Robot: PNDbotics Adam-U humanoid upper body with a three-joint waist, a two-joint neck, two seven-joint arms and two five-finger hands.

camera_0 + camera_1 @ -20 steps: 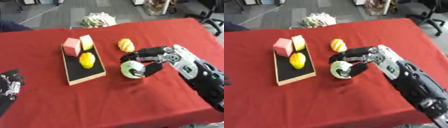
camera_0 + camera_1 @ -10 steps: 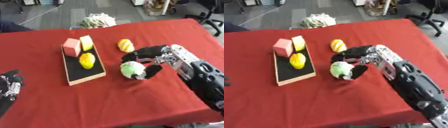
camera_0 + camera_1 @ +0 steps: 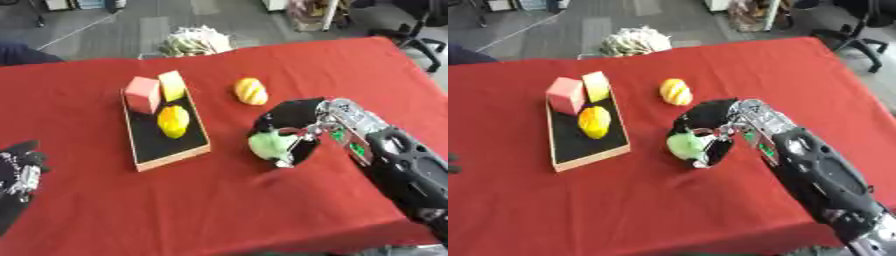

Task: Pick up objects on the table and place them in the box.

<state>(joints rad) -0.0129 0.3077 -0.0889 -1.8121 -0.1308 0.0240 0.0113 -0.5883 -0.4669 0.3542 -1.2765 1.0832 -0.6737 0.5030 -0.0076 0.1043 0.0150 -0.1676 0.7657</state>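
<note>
At the lower left corner the robot's left hand rests idle on the red tablecloth, and whether its fingers are spread or curled cannot be told. To its right sits the shallow black-floored box with pale wooden sides, its long axis running away from the camera; it holds a pink block, a pale yellow block and a yellow rounded fruit-like piece. Beyond it a yellow striped oval object lies loose on the cloth, close behind the right hand. Further right, the right hand has its fingers curled around a light green rounded object, which sits in its grasp at or just above the cloth; contact with the table cannot be judged. The box lies to the left of this hand, so the carry looks like a short leftward move. The left eye view shows the idle left hand; the right eye view catches barely a sliver of it.
</note>
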